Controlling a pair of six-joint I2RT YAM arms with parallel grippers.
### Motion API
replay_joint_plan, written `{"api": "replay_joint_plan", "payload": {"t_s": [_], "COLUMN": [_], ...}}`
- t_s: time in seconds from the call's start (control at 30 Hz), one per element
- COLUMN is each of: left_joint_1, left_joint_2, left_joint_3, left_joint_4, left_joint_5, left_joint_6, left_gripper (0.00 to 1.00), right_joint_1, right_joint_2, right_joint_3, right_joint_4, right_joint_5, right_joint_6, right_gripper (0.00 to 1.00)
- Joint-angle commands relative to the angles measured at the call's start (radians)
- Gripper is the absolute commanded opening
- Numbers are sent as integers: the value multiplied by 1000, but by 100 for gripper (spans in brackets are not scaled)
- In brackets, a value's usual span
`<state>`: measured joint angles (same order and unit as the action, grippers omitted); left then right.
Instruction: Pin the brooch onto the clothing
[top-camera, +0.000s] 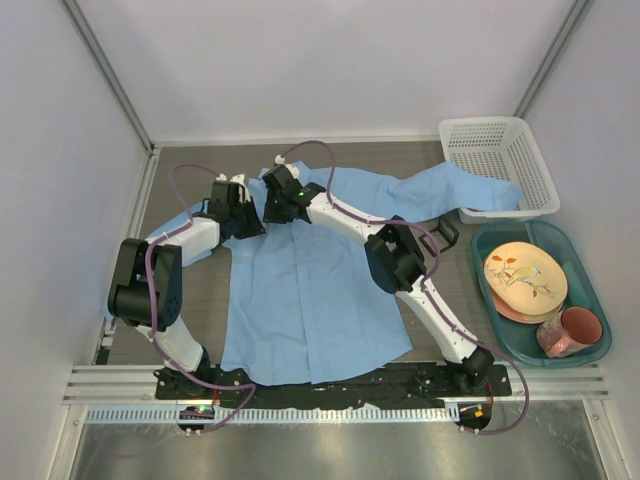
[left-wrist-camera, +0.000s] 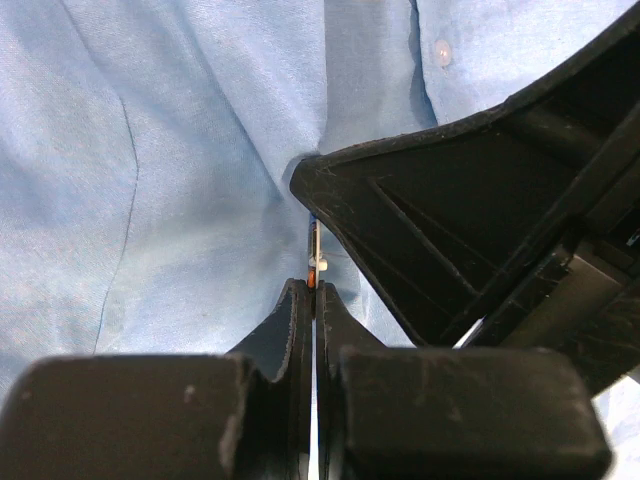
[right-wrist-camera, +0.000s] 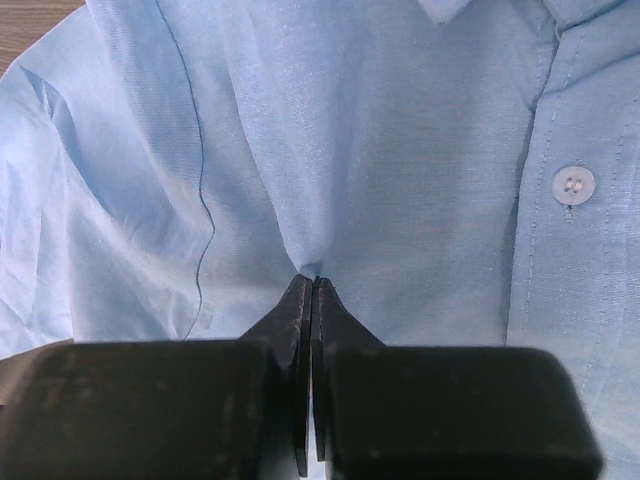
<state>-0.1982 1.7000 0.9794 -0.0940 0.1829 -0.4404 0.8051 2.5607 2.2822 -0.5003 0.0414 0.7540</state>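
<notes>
The light blue shirt (top-camera: 310, 290) lies spread flat on the table, collar at the far side. My left gripper (top-camera: 250, 212) and right gripper (top-camera: 272, 205) meet tip to tip over its upper left chest. In the left wrist view my left gripper (left-wrist-camera: 313, 285) is shut on the brooch (left-wrist-camera: 312, 272), seen edge-on as a small orange sliver with a thin pin pointing toward the right gripper's black finger (left-wrist-camera: 420, 230). In the right wrist view my right gripper (right-wrist-camera: 313, 280) is shut on a pinched fold of the shirt fabric (right-wrist-camera: 330, 180), which puckers up to its tips.
A white mesh basket (top-camera: 497, 165) stands at the back right, with one shirt sleeve reaching to it. A teal tray (top-camera: 520, 345) at the right holds a plate (top-camera: 525, 278) and a pink mug (top-camera: 572, 332). A shirt button (right-wrist-camera: 572, 185) sits right of the pinch.
</notes>
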Motion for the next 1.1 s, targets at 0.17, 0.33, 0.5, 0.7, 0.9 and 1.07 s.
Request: {"api": "replay_joint_plan", "payload": {"t_s": [0.17, 0.33, 0.5, 0.7, 0.9, 1.07], "left_joint_1": [2, 3, 0, -3, -6, -7], "left_joint_2": [-23, -5, 10, 6, 1, 13], "left_joint_3": [31, 42, 61, 51, 45, 61], "left_joint_4": [31, 27, 16, 5, -3, -22], "left_joint_5": [-86, -79, -69, -62, -68, -94], "left_joint_6": [45, 51, 60, 65, 66, 68], "left_gripper": [0, 0, 0, 0, 0, 0], "right_joint_1": [20, 20, 20, 20, 14, 14], "right_joint_2": [-85, -97, -100, -100, -97, -109], "right_joint_3": [34, 34, 49, 75, 97, 83], "right_joint_4": [-6, -4, 0, 2, 2, 0], "right_joint_5": [-20, -28, -28, -18, -8, -28], "right_joint_6": [-25, -19, -8, -1, -2, 13], "right_gripper": [1, 1, 1, 1, 1, 1]}}
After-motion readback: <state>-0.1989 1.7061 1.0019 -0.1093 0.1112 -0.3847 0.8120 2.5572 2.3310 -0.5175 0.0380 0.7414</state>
